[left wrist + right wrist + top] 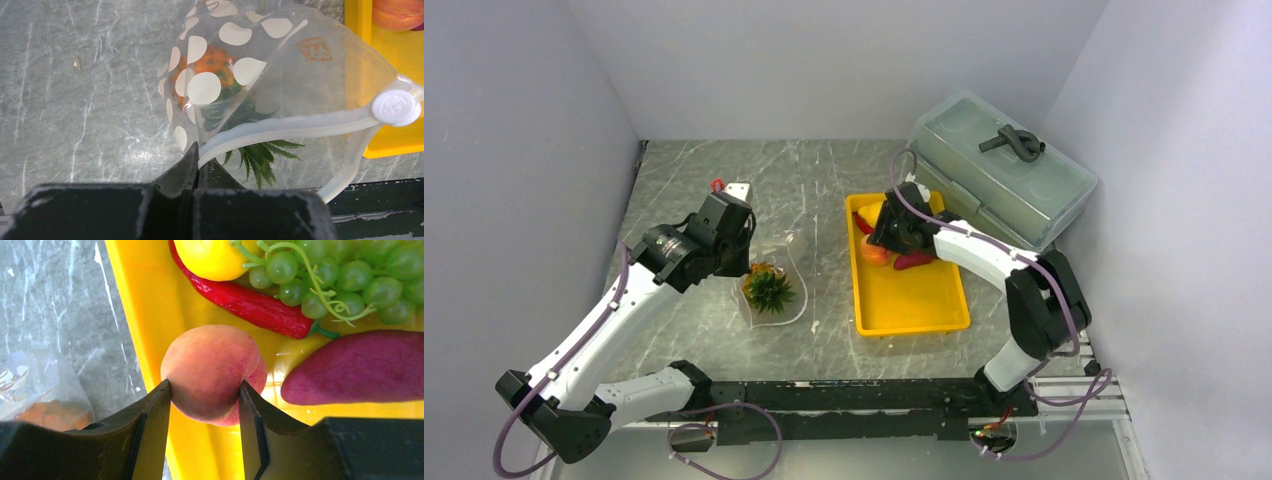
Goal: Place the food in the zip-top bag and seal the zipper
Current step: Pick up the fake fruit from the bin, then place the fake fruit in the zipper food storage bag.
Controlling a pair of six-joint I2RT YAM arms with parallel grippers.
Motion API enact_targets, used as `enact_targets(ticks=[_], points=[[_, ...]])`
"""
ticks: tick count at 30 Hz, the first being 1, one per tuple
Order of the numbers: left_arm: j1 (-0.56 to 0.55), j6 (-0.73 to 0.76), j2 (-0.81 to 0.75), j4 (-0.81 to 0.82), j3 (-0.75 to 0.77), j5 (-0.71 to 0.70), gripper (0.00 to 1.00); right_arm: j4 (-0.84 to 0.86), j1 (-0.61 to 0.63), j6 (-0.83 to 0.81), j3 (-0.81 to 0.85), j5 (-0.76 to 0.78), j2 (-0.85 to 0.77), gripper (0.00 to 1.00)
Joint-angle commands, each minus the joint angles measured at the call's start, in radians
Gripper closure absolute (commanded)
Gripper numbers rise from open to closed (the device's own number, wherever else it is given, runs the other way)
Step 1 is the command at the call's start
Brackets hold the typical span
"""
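The right gripper (pixel 205 386) has its jaws pressed against both sides of the round orange-pink toy fruit (pixel 212 370), which sits by the left wall of the yellow rectangular plastic tray (pixel 132 305). The clear dotted plastic zip-top bag (pixel 305 75) lies on the grey marbled table (pixel 824 180) just beyond that wall, so the carry likely runs leftward and slightly nearer. The left gripper (pixel 197 157), jaws closed on the whitish zipper strip (pixel 280 127), holds the mouth edge lifted, with the orange green-crowned toy pineapple (pixel 212 62) inside.
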Motion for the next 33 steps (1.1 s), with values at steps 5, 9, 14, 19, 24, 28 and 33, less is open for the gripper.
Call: enact_targets(ticks=[5,9,14,19,24,28,33], points=[[0.001,-0.016,0.0,0.008,0.01,-0.008,1.0,-0.016,-0.002,-0.048,-0.055,0.039,-0.205,0.85],[0.001,-0.013,0.002,0.011,0.01,-0.01,1.0,-0.052,-0.002,-0.073,-0.059,0.03,-0.265,0.85],[0.001,-0.011,0.006,0.005,0.012,-0.018,1.0,-0.046,0.0,-0.104,-0.085,0.002,-0.357,0.88],[0.002,-0.013,0.003,0.003,0.008,-0.02,1.0,-0.044,0.013,-0.141,-0.086,-0.041,-0.425,0.89],[0.001,-0.016,0.003,-0.001,0.008,-0.019,1.0,-0.055,0.033,-0.155,-0.076,-0.063,-0.491,0.91],[0.001,-0.016,0.005,-0.004,0.014,-0.015,1.0,-0.038,0.066,-0.168,-0.071,-0.081,-0.551,0.94],[0.002,-0.016,0.002,-0.002,0.014,-0.02,1.0,-0.037,0.157,-0.191,-0.036,-0.074,-0.581,0.99]])
